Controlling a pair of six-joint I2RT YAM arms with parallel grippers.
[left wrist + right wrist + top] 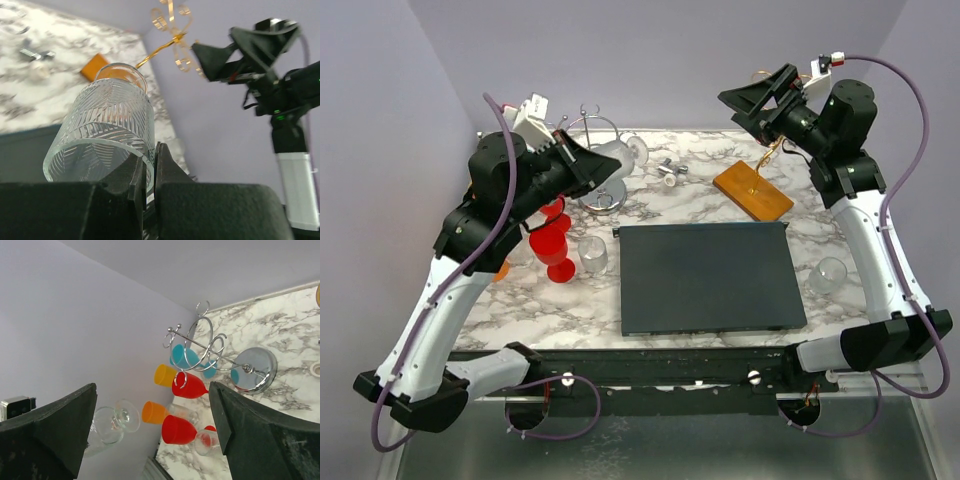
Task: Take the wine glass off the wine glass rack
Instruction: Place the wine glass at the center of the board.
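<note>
Grip is made on the wine glass [102, 132] by the left gripper [148, 162]: the jaws are pinched together on the rim wall of the ribbed clear bowl. The glass is held tilted in the air, mouth toward the wrist camera. In the top view it is seen at the left rear of the table, near a chrome wire stand [603, 197], and well apart from the wine glass rack [752, 190].

The rack's orange-brown wooden base is laid flat at the right rear. Its gold curly hooks [172, 30] are seen beyond the glass in the left wrist view, not touching it. The right gripper [767, 95] is raised above the rack, jaws spread wide.

The tabletop [570, 300] is patterned as white marble with grey veins. A dark rectangular mat [705, 278] is laid at centre front. Plain lavender walls [670, 60] are seen on the left, rear and right.

Red goblets [552, 245] are placed left of the mat, with a short clear glass [592, 255] just beside them. Another clear glass [828, 275] is placed right of the mat. In the right wrist view a teal goblet [182, 356], a yellow goblet [164, 375] and an orange goblet [152, 411] are grouped by the chrome stand.
</note>
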